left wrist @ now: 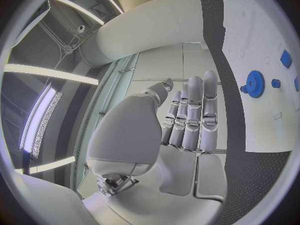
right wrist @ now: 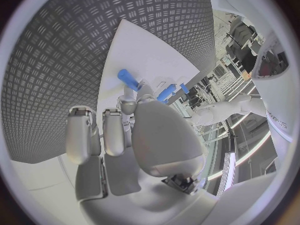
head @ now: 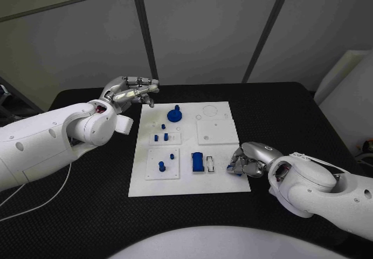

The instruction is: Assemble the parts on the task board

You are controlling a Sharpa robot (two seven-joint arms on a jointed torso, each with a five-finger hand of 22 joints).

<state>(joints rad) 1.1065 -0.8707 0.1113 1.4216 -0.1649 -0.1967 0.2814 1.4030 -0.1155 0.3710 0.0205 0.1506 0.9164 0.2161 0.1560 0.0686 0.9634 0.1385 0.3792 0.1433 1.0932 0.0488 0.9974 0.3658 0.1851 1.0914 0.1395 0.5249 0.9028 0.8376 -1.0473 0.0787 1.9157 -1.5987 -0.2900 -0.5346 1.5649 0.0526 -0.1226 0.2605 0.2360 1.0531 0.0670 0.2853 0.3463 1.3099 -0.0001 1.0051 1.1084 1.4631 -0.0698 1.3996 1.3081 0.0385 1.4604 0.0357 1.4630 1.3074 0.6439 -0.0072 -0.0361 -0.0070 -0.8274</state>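
The right hand [head: 247, 159] rests at the near right edge of the task board [head: 221, 181], fingers curled around a small blue part [head: 233, 162]; the left hand [head: 132, 90] hovers off the board's far left corner, fingers nearly straight, holding nothing. On the board, which lies mid-surface [head: 93, 216], a blue gear [head: 175, 114] stands at the far middle, small blue pegs [head: 161, 135] left of centre, and a blue block [head: 198, 162] near the right hand.

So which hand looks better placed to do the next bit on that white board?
Probably the right hand: it sits at the task board's edge, fingers touching a small blue part. The left hand hovers off the far corner, holding nothing.
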